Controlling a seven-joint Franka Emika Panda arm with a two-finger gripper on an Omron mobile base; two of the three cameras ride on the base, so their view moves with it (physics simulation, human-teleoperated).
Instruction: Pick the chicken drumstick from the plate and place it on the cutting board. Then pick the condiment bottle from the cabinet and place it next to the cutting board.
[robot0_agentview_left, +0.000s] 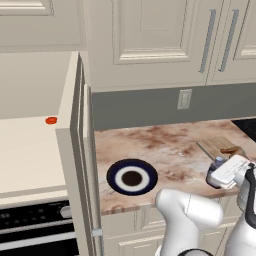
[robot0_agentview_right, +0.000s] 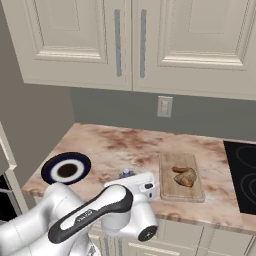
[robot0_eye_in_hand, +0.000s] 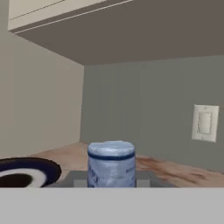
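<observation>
So the gripper is clamped nearly shut on the condiment bottle, held upright with its blue-grey cap up, low over the countertop. What matters now: the cutting board sits just to the bottle's right, close but not touching, long side running away from the robot, the chicken drumstick already on it. The plate is off to the left, well apart. I'd say nothing blocks a straight set-down.
</observation>
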